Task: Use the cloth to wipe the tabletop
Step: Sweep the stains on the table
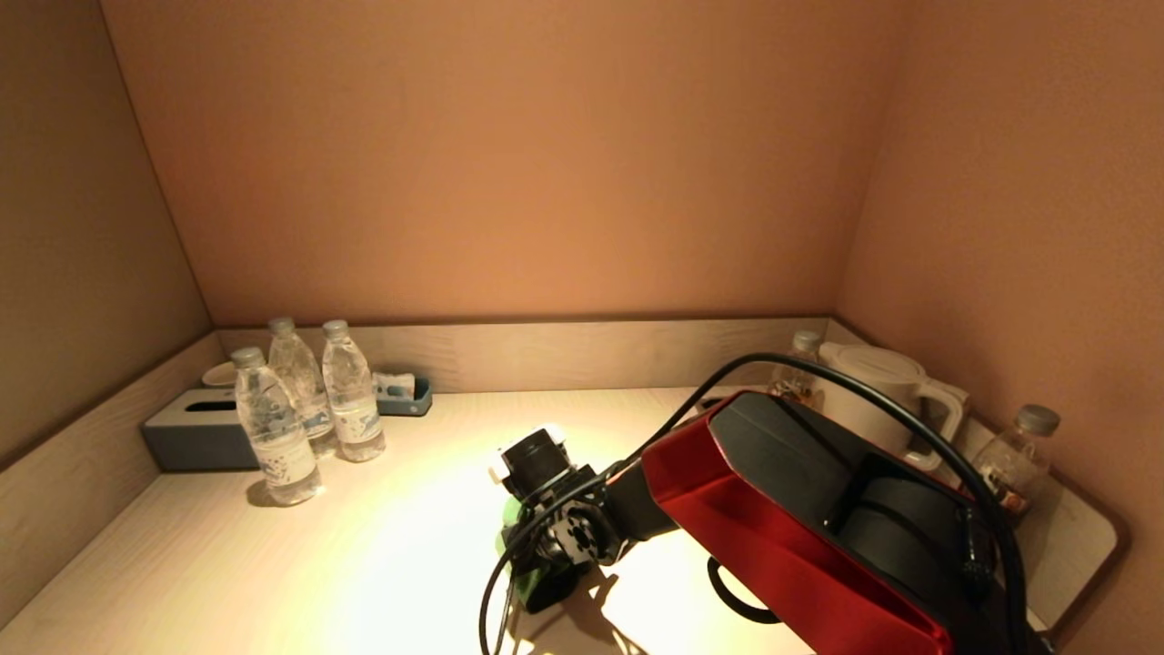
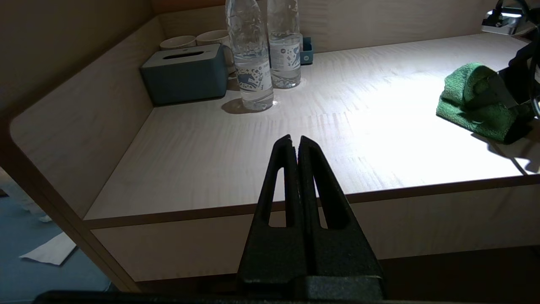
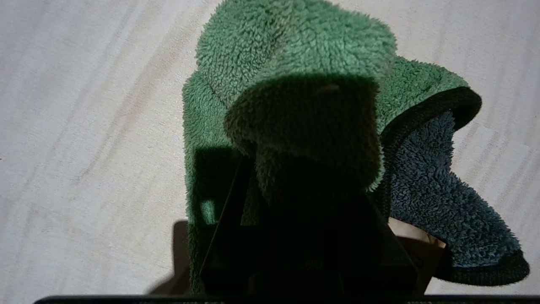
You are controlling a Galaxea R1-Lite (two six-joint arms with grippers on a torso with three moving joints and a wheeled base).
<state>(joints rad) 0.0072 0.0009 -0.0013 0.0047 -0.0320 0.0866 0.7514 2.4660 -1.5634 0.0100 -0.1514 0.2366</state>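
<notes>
A fluffy green cloth (image 3: pixel 295 50) with a dark blue-grey underside lies bunched on the pale wooden tabletop (image 1: pixel 364 564), near its front middle. It also shows in the head view (image 1: pixel 506 539) and the left wrist view (image 2: pixel 462 90). My right gripper (image 3: pixel 303 181) is shut on a fold of the cloth and presses it onto the table; the cloth hides its fingertips. My left gripper (image 2: pixel 294 139) is shut and empty, parked above and in front of the table's front edge, out of the head view.
Three water bottles (image 1: pixel 309 409) stand at the back left beside a grey-blue tissue box (image 1: pixel 195 435), cups (image 2: pixel 196 39) and a small tray (image 1: pixel 400 396). A white kettle (image 1: pixel 887 391) and two bottles (image 1: pixel 1018 459) stand at the back right. Walls enclose three sides.
</notes>
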